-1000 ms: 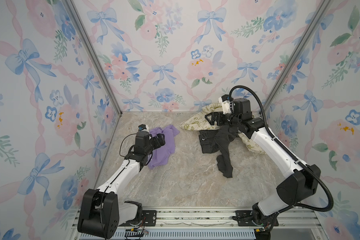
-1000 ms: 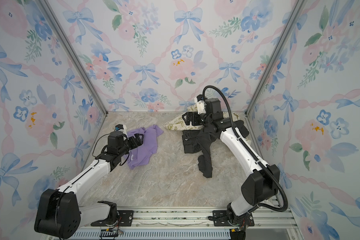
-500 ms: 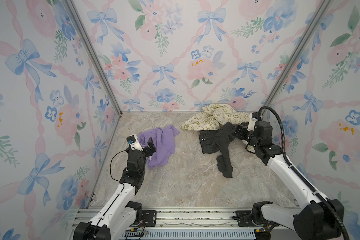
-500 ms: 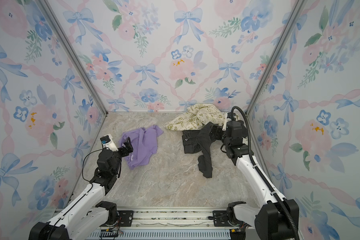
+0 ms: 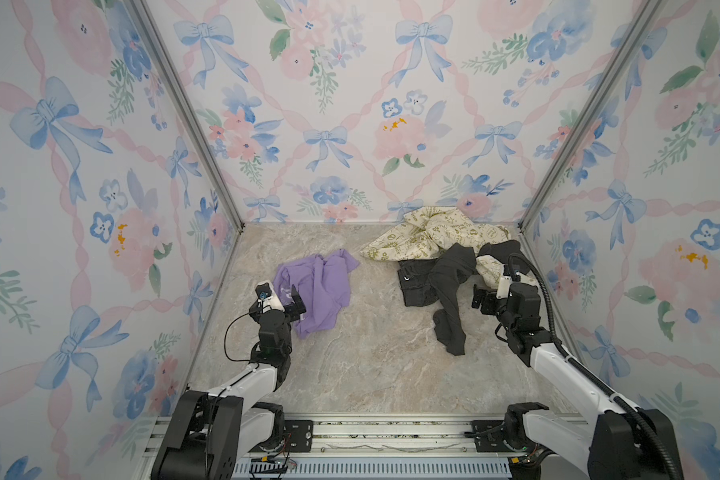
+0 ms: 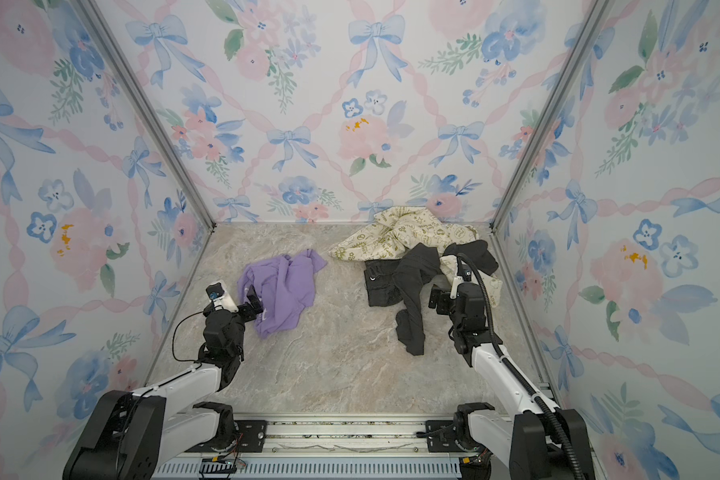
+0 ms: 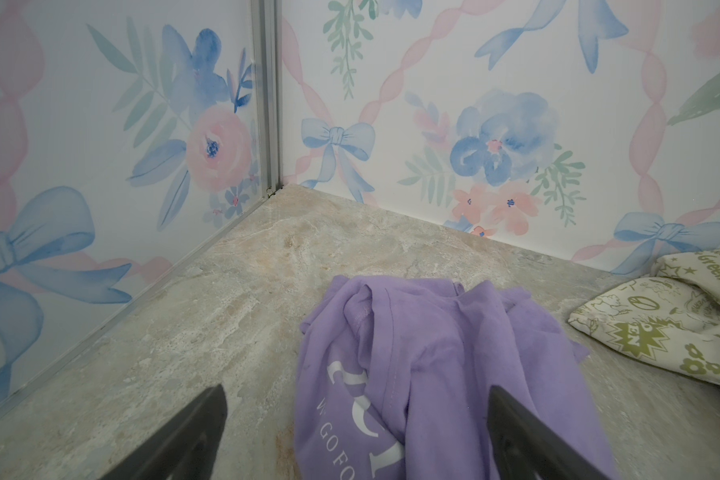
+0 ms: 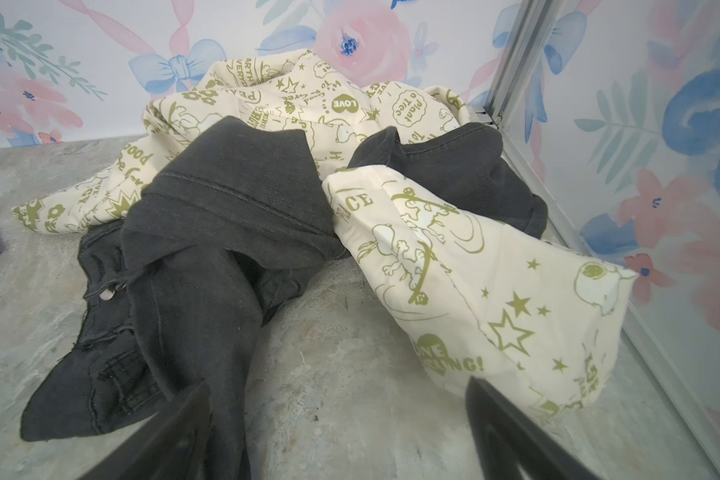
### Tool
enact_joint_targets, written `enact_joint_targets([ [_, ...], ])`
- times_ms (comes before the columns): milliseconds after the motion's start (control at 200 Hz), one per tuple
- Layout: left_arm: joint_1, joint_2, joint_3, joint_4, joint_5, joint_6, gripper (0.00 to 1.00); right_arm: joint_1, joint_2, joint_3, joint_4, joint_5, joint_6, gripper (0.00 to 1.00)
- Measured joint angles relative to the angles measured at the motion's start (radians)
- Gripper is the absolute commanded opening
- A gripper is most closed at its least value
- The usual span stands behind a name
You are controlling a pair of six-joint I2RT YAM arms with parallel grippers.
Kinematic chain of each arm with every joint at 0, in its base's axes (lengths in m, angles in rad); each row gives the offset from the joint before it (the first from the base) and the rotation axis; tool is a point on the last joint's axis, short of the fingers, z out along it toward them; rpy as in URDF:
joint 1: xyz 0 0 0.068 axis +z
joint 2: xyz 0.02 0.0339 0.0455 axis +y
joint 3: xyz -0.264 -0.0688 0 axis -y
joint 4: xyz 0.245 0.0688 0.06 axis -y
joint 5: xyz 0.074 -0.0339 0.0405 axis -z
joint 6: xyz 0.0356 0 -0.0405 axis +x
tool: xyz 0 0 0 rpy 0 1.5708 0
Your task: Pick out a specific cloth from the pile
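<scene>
Cloth, lavender, lies crumpled on the desk, left of the middle and on its own, with white lettering showing on its near fold. A strip of bare desk separates it from the pile in the back right corner. There a cream cloth with green print lies against the back wall, and black garments are draped over and in front of it, with one dark leg trailing toward the front. The cream cloth's nearest tip comes close to the purple one's far corner, but a gap shows between them. No other garment covers the cloth.

The left claw sits over the cloth's near left edge, jaws spread wide and holding nothing. In the wrist view one finger is over bare desk and the other over purple fabric; neither touches. The right claw is also wide open and empty, just in front of the pile, between the dark leg and a cream fold.
</scene>
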Motion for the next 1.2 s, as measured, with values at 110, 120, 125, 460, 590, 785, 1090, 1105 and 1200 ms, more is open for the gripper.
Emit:
enact_joint_targets([
  [110, 0.0, 0.068, 0.0, 0.058, 0.017, 0.042, 0.98, -0.011, 0.03, -0.048, 0.094, 0.001, -0.029, 0.97],
  [120, 0.0, 0.072, 0.0, 0.061, 0.017, 0.044, 0.98, -0.012, 0.034, -0.054, 0.107, 0.001, -0.032, 0.97],
  [125, 0.0, 0.075, 0.0, 0.066, 0.018, 0.047, 0.98, -0.013, 0.035, -0.056, 0.112, 0.001, -0.033, 0.97],
  [460, 0.014, 0.212, 0.003, 0.208, 0.073, 0.124, 0.98, -0.044, 0.26, -0.124, 0.438, -0.008, -0.052, 0.97],
  [590, 0.025, 0.268, 0.01, 0.256, 0.097, 0.135, 0.98, -0.045, 0.342, -0.112, 0.503, -0.016, -0.056, 0.97],
  [785, 0.029, 0.334, 0.012, 0.296, 0.137, 0.15, 0.98, -0.049, 0.437, -0.108, 0.591, -0.031, -0.058, 0.97],
  [1090, 0.028, 0.344, 0.012, 0.359, 0.156, 0.165, 0.98, -0.049, 0.45, -0.097, 0.615, -0.061, -0.064, 0.97],
  [1105, 0.028, 0.344, 0.012, 0.36, 0.156, 0.165, 0.98, -0.049, 0.45, -0.097, 0.616, -0.061, -0.063, 0.97],
  [1200, 0.028, 0.344, 0.012, 0.367, 0.156, 0.165, 0.98, -0.049, 0.45, -0.097, 0.618, -0.061, -0.063, 0.97],
])
